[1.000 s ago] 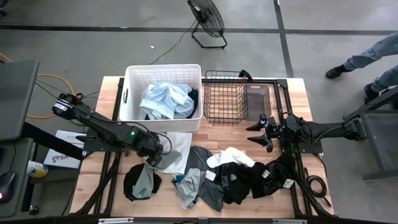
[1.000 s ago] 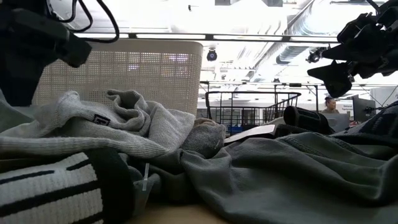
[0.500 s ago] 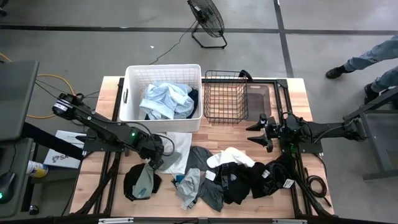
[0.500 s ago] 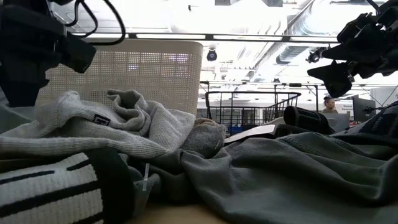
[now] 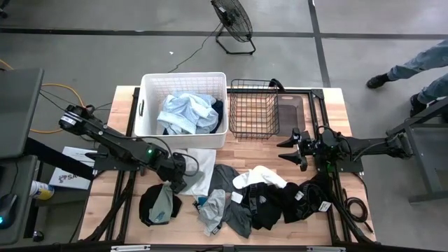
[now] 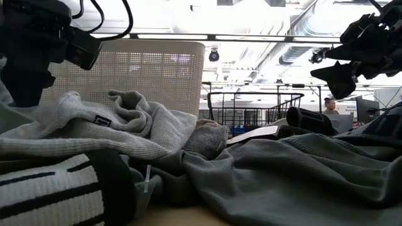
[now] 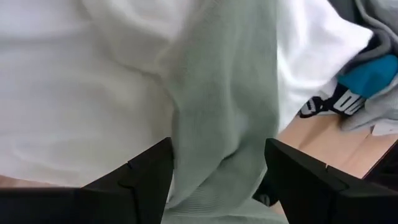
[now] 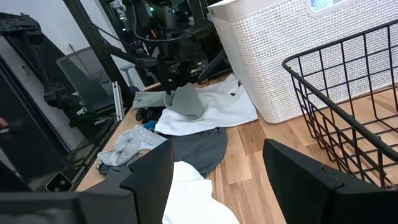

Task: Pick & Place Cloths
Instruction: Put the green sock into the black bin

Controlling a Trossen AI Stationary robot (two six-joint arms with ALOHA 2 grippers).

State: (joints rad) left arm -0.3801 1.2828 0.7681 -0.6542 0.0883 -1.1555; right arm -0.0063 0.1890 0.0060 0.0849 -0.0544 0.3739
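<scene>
Left wrist view: the left gripper (image 7: 214, 180) has its two dark fingers (image 7: 134, 177) open over a fold of pale green cloth (image 7: 227, 118), which hangs over a white cloth (image 5: 201, 162) spread just in front of the white tub (image 5: 149, 105). Soft and light, it lies loose below the fingers, so a hold on a bunched fold near its middle seems safest. More cloths (image 5: 266, 197) lie heaped along the table's near edge, some already in the tub. The right gripper (image 5: 285, 148) waits with fingers apart, beside the wire basket (image 5: 253, 108).
</scene>
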